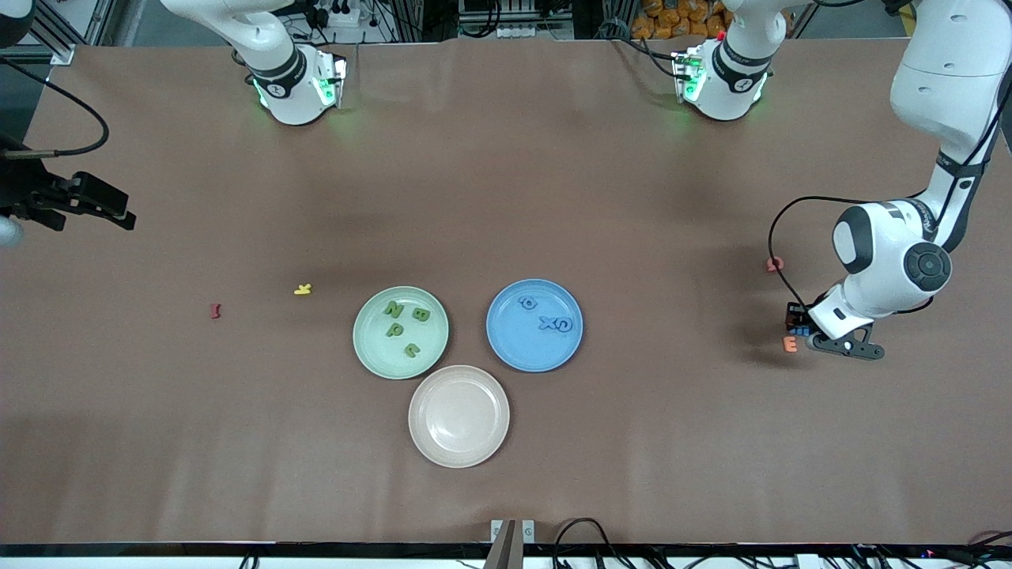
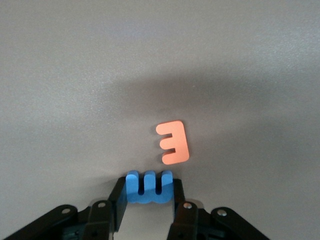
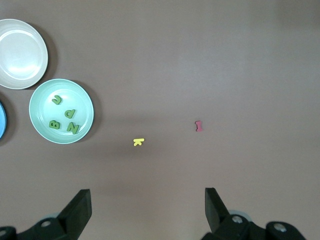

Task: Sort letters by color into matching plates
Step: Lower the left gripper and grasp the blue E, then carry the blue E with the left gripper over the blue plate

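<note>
Only the left wrist view shows left gripper (image 2: 149, 197) pinching blue E (image 2: 149, 186).

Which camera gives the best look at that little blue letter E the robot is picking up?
The left wrist view: the blue E fills the space between the left gripper fingers, beside an orange E. The front view shows only a blue speck under the gripper. The right wrist view misses it entirely.

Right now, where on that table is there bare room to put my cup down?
Between the arms' bases and the plates: bare cloth. Also nearer the camera than the white plate. Crowded spots: the three close-set plates, and by the left pincer, shut on a blue E beside an orange E.
</note>
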